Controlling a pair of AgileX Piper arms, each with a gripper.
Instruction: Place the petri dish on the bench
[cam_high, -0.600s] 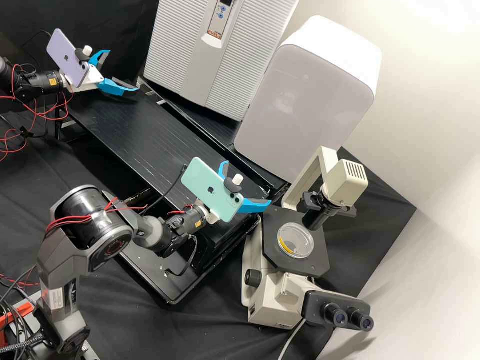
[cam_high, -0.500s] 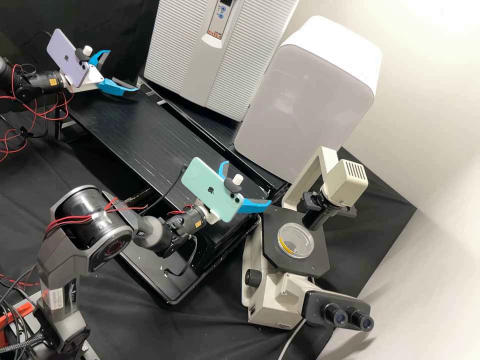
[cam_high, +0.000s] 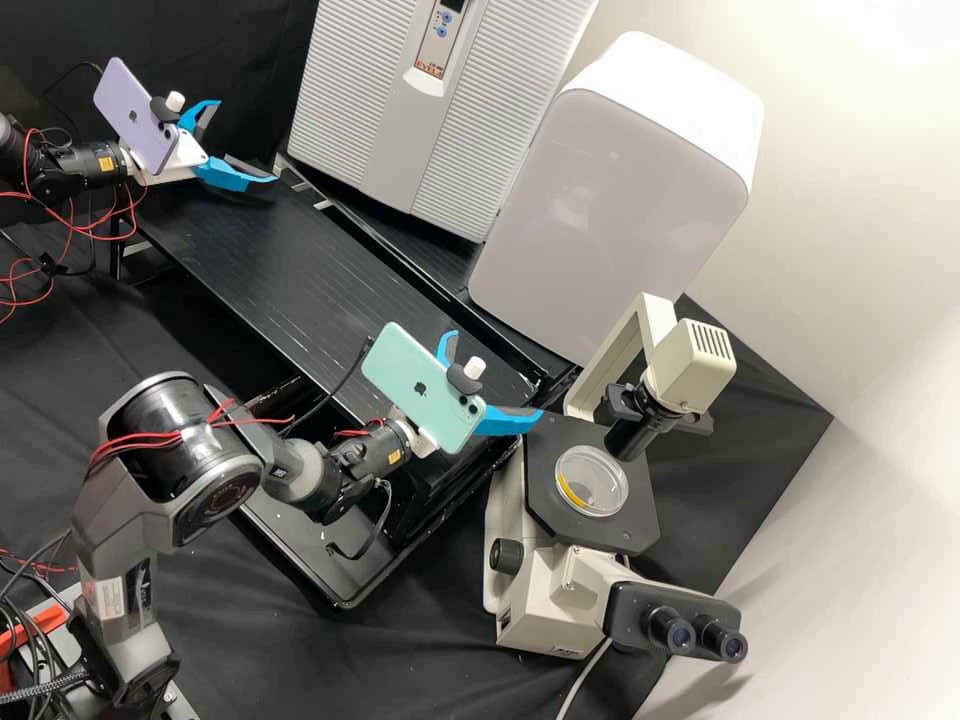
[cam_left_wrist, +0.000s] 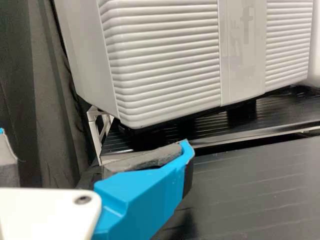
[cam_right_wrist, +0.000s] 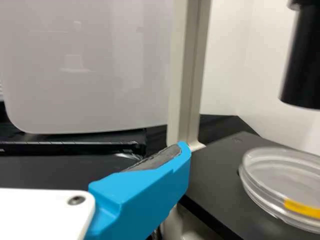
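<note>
Petri dish (cam_high: 592, 481) seated flat on microscope stage (cam_high: 635, 517), presumably for viewing. Right gripper (cam_high: 497, 373) held near stage edge, fingers parted and empty, likely for a rim grasp; left gripper (cam_high: 247, 142) likewise spread, empty, positioned well apart by the bench (cam_high: 300, 290), perhaps for clearance.

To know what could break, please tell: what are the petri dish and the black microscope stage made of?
The dish looks like clear, glossy plastic: thin see-through walls, bright rims, though glass is possible. The stage is perhaps metal, painted matt black: flat, dull, evenly dark.
</note>
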